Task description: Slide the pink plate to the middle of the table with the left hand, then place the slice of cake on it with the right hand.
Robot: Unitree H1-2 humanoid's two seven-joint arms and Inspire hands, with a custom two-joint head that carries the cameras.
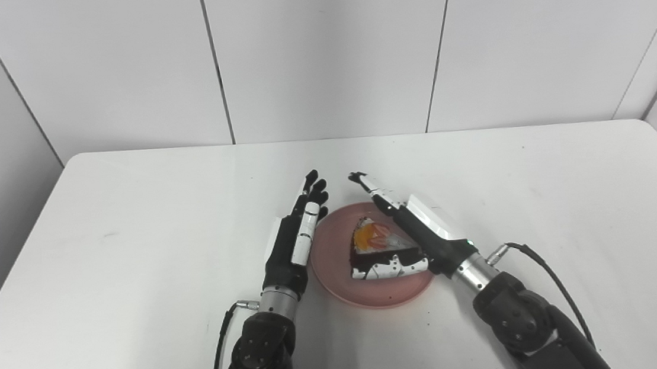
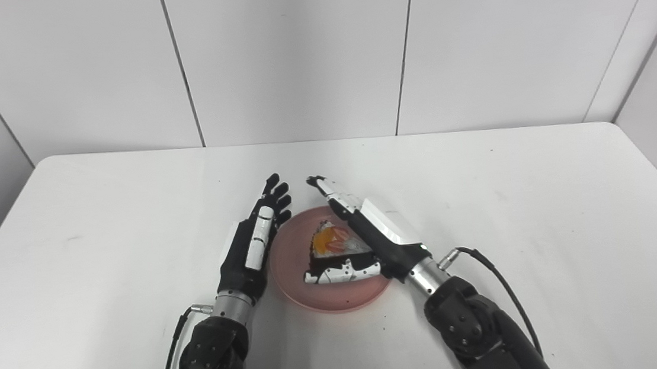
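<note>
One cake (image 1: pixel 383 251) slice sits on the plate (image 1: pixel 334 249). The cake has a dark side, and orange and red fruit on top. It lies a bit to the right of the plate's middle, with its pointy end facing right. The plate is pink and round. It rests flat on the white desk (image 1: pixel 131 237), near the middle from left to right and closer to the robot's edge.

The right hand (image 1: pixel 412 225) is over the right part of the plate, just beside the cake. Its fingers (image 1: pixel 371 185) are stretched out straight and close together, pointing away and a little left, past the far rim of the plate. The thumb seems to lie along the near side of the cake, but I cannot tell if it touches. The hand is not closed around the cake.

The left hand (image 1: pixel 297 235) is just beside the left rim of the plate. It stands on its edge with the palm facing the plate. Its fingers (image 1: pixel 314 194) are straight and a little spread, holding nothing. I cannot tell if it touches the rim.

Behind the desk is a wall (image 1: pixel 322 48) of white panels.
</note>
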